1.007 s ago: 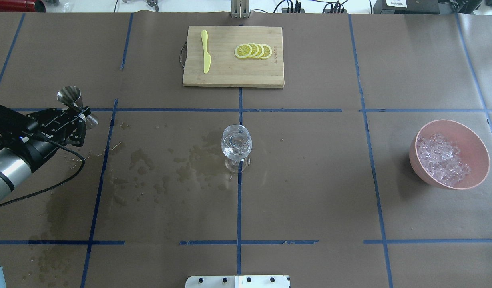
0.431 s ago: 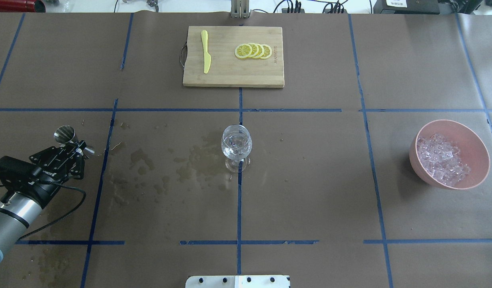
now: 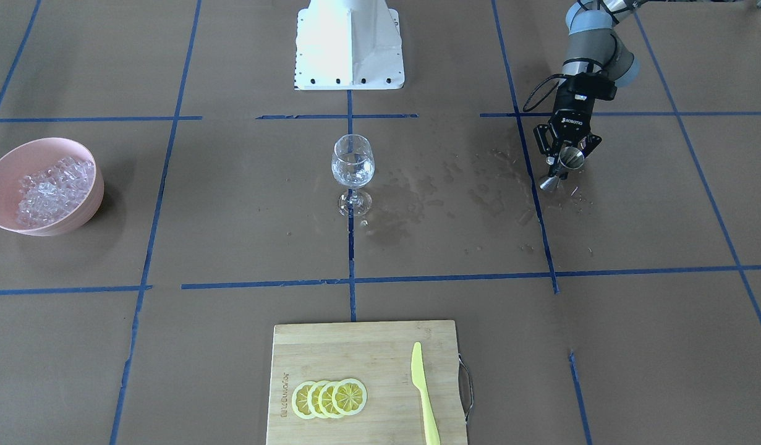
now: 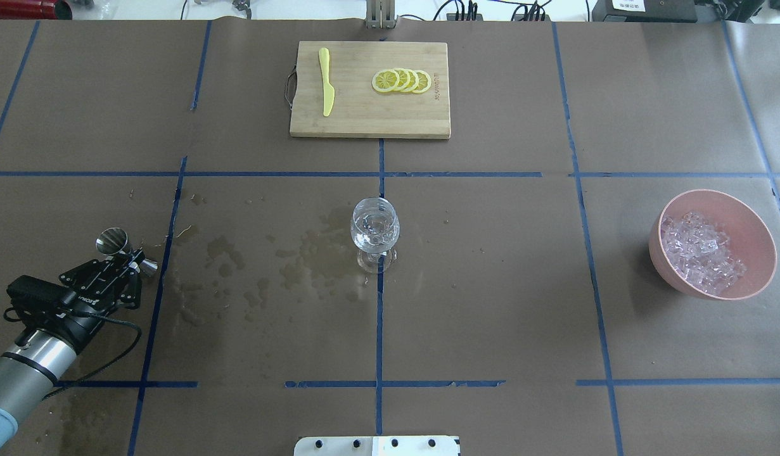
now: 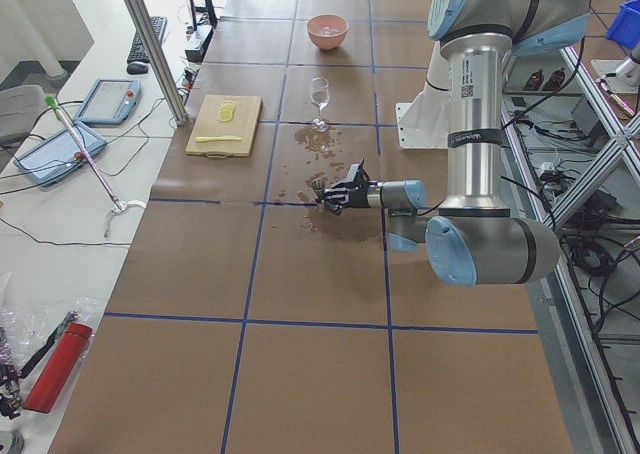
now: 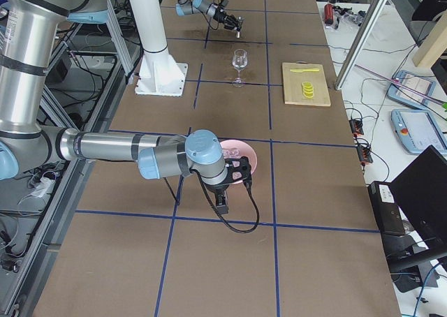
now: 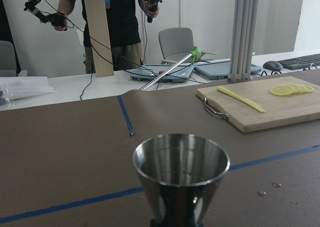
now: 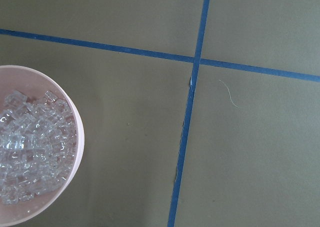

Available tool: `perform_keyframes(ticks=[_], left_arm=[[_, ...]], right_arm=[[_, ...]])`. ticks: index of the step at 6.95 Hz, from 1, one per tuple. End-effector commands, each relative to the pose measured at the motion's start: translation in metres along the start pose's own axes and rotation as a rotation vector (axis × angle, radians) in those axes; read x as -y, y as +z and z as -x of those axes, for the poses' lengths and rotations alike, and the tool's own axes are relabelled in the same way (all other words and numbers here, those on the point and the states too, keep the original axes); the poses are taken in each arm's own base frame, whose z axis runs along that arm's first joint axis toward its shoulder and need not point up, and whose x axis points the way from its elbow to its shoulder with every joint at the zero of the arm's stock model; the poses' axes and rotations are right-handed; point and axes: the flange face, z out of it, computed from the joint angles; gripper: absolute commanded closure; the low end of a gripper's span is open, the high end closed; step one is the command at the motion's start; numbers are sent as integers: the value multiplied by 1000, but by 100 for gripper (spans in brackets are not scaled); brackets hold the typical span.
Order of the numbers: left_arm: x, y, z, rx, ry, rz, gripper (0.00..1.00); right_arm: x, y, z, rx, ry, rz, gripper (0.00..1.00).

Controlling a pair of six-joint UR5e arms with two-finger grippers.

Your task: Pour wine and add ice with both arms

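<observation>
My left gripper [image 4: 131, 258] is shut on the waist of a steel jigger [image 4: 114, 242], upright and low over the table's left part; it also shows in the front view [image 3: 564, 162]. In the left wrist view the jigger [image 7: 181, 172] shows only bare steel inside. The stemmed wine glass [image 4: 375, 229] stands at mid-table with clear wine in it. The ice [image 4: 700, 253] is heaped in a pink bowl [image 4: 754, 221] at the right. My right gripper [image 6: 237, 172] shows only in the exterior right view, by the bowl; I cannot tell its state. Its wrist view shows the ice [image 8: 30, 152].
A wooden cutting board [image 4: 364, 117] with a yellow knife [image 4: 326, 82] and lemon slices [image 4: 402, 81] lies at the far middle. Wet stains [image 4: 269, 266] spread between the jigger and the glass. The white pedestal [image 3: 349, 43] stands at the robot's side.
My left gripper has carried the jigger back toward the robot and lower toward the table. The glass and the bowl have not moved.
</observation>
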Motion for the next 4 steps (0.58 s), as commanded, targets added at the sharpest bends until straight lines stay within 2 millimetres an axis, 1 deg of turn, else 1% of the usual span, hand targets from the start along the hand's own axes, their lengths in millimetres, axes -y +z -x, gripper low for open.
perform_keyframes(ticks=[1,3,4], left_arm=[[-10,-1,-1,6,-12,1,100],[-15,0,0,9,-6,3,100],[-15,-1,-1,8,-5,4,93]], right_arm=[[0,-1,0,0,-1,-1,0],[0,-1,0,0,-1,-1,0],[0,-1,0,0,-1,-1,0]])
